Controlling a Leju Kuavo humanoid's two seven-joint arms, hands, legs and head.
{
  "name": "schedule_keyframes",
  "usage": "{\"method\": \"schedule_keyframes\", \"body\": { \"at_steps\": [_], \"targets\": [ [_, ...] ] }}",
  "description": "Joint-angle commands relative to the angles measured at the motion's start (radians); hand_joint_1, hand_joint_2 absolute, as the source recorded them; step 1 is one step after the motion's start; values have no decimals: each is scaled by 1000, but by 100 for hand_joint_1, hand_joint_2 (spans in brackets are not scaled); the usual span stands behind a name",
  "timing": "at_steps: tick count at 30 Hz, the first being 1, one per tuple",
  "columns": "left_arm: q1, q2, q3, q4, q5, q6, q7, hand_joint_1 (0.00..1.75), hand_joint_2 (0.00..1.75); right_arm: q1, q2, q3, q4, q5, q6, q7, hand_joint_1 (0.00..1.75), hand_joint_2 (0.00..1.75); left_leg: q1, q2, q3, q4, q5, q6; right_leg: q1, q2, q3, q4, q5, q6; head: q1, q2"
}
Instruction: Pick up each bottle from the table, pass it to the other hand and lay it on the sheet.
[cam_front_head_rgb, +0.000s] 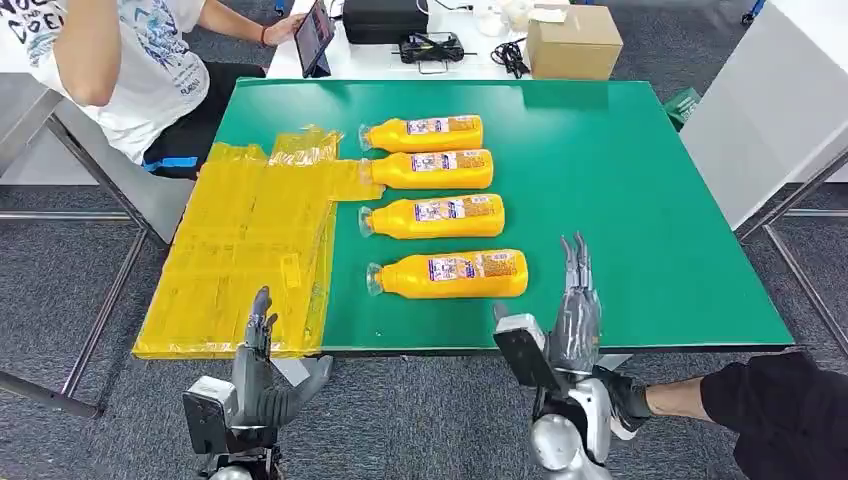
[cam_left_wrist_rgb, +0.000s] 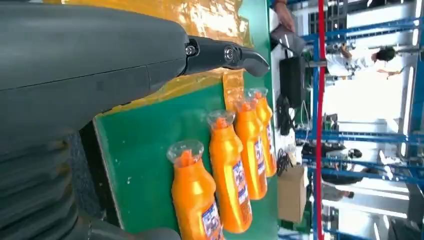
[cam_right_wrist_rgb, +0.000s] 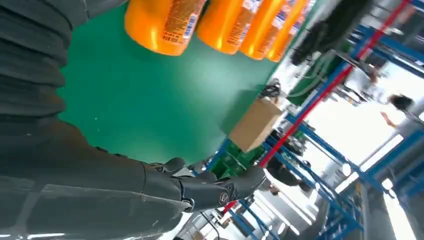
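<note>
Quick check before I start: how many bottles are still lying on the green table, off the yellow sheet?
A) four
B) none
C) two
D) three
A: four orange bottles lie in a row on the green table beside the yellow sheet, with both hands empty at the near edge.

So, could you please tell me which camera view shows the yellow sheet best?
The head view: the whole yellow sheet lies flat on the green table's left side, its outline clear. The left wrist view catches just a strip of it behind the left hand. The right wrist view looks at bottles and bare table instead.
</note>
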Motion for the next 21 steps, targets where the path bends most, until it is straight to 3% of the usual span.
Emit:
{"method": "schedule_keyframes", "body": {
  "at_steps": [1, 4, 9, 21],
  "targets": [
    [-46, 7, 32, 76, -14, -39, 0, 0, 175, -342, -126, -21, 305, 65, 214, 172, 0, 175, 0, 6, 7, -1, -1, -1, 0, 5, 6, -2, 1, -2, 0, 0],
    [-51, 3, 42, 81, -20, -54, 5, 0, 175, -478, -129, 15, 480, 48, 389, 229, 0, 175, -1, 5, 5, -1, 1, 1, -1, 5, 3, -2, 3, -1, 0, 0],
    [-70, -14, 61, 109, -33, -72, 5, 0, 175, -678, -102, 94, 756, 11, 497, 242, 0, 175, -1, 8, 5, 0, 1, 1, 0, 6, 4, 0, 3, -1, 0, 0],
    [-86, -18, 68, 133, -41, -76, 7, 0, 175, -781, -48, 212, 885, -34, 580, 235, 0, 175, 0, 3, 5, 0, 1, 1, 0, 3, 5, 0, 1, 0, 0, 0]
  ]
}}
